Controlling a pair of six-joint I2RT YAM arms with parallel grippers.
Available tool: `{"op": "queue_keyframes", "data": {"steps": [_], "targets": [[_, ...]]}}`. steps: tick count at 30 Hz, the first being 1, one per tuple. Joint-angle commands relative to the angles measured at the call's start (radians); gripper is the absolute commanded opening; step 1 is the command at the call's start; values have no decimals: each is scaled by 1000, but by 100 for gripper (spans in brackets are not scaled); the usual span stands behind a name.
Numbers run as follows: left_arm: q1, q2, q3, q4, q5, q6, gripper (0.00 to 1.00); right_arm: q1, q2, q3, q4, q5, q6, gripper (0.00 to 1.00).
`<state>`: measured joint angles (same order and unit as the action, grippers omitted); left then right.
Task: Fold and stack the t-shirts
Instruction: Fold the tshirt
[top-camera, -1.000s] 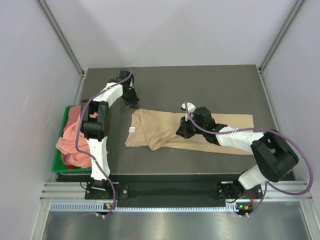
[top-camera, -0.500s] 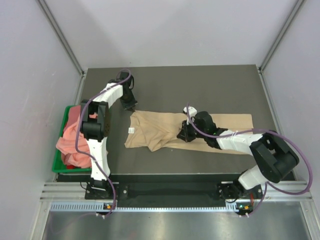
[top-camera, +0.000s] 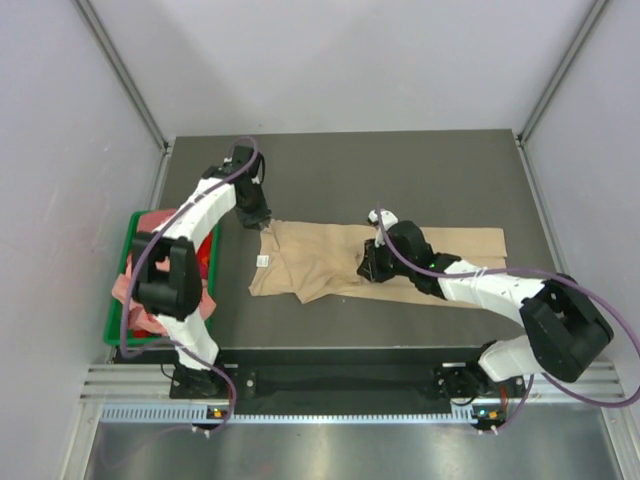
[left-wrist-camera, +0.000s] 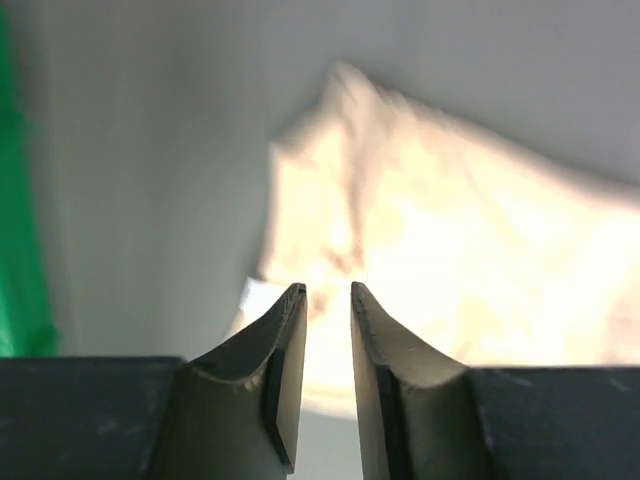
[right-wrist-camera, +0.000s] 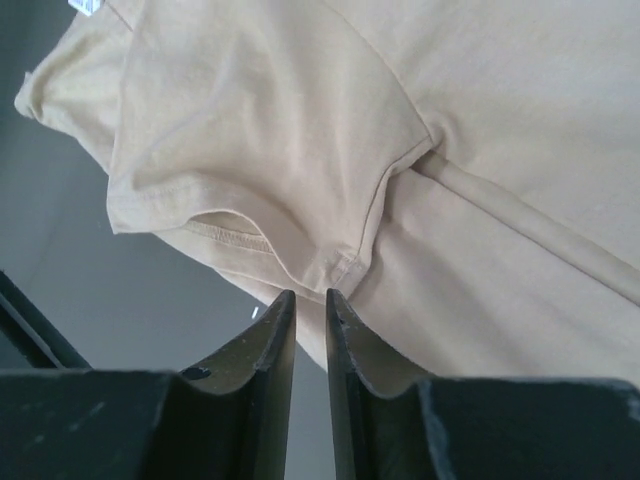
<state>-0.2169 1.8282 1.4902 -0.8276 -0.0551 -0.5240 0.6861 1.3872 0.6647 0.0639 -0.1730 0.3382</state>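
The tan t-shirt (top-camera: 320, 250) is lying crosswise, the left gripper (top-camera: 263, 220) hovering at its far-left corner, the right gripper (top-camera: 368, 270) at mid-shirt, both jaws nearly closed, empty.

dark grey table (top-camera: 400, 165), centre; pale walls (top-camera: 350, 60) behind and both sides; metal rail (top-camera: 340, 375) along bottom edge; even diffuse light.

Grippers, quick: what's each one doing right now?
Left gripper: jaws nearly shut, nothing seen between them.
Right gripper: jaws nearly shut above the tan t-shirt, nothing seen between them.
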Motion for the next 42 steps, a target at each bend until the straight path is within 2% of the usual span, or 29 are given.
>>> {"op": "queue_keyframes", "data": {"steps": [1, 3, 7, 11, 13, 25, 31, 42], "targets": [[-83, -156, -160, 2, 102, 18, 31, 15, -25, 44, -29, 64, 51, 21], [-123, -240, -240, 27, 141, -22, 32, 15, -8, 55, -45, 88, 82, 28], [-222, -343, -425, 123, 228, -120, 32, 15, 56, 116, -91, 98, 179, 34], [-249, -440, -510, 181, 196, -185, 34, 44, 85, 147, -124, 141, 243, 38], [-249, -461, -568, 228, 224, -214, 36, 50, 98, 141, -122, 164, 252, 40], [-259, -488, -766, 416, 276, -318, 41, 50, 153, 113, -85, 144, 288, 41], [-271, -498, -841, 512, 297, -375, 41, 50, 177, 102, -75, 139, 306, 38], [-280, -468, -861, 551, 250, -393, 41, 52, 170, 75, -46, 124, 328, 33]]}}
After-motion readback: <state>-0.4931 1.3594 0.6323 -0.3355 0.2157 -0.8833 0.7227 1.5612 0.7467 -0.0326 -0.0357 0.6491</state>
